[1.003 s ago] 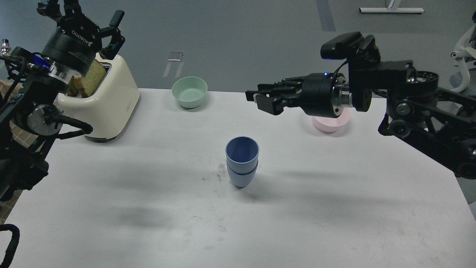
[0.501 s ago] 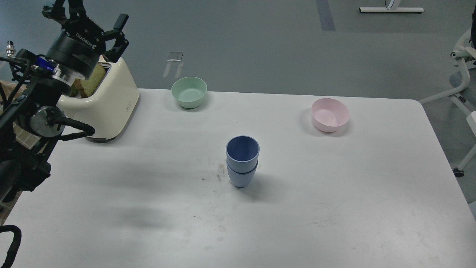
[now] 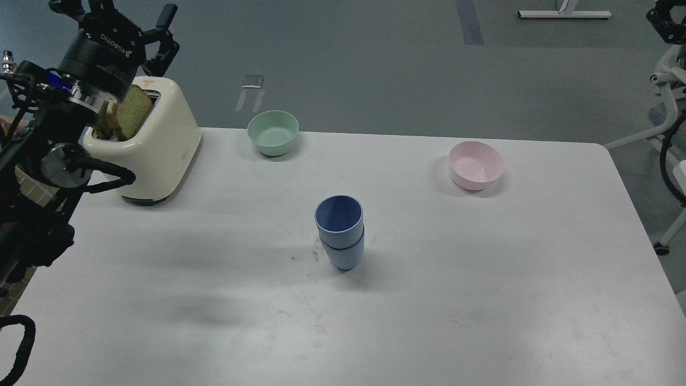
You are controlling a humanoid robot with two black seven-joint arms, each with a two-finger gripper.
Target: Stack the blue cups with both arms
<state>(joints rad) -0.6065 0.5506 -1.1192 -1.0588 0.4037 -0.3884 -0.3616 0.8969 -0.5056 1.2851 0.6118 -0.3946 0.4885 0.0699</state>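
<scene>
The two blue cups stand nested near the middle of the white table (image 3: 482,300). The upper cup (image 3: 338,215) sits inside the lower cup (image 3: 343,256) and leans slightly to the left. No gripper touches them. My left gripper (image 3: 115,16), lettered ROBOTIQ, is raised high at the far left above the toaster, fingers spread open and empty. Of my right arm only a black part (image 3: 666,22) shows at the top right corner, far from the cups, and its fingers cannot be made out.
A cream toaster (image 3: 155,145) with bread slices stands at the back left under my left arm. A mint-green bowl (image 3: 273,132) sits at the back centre and a pink bowl (image 3: 476,165) at the back right. A black cable (image 3: 670,161) hangs beside the table's right edge.
My right arm has drawn back from over the pink bowl, out to the top right corner. The upper cup now leans a little left. My left gripper has stayed high above the toaster.
</scene>
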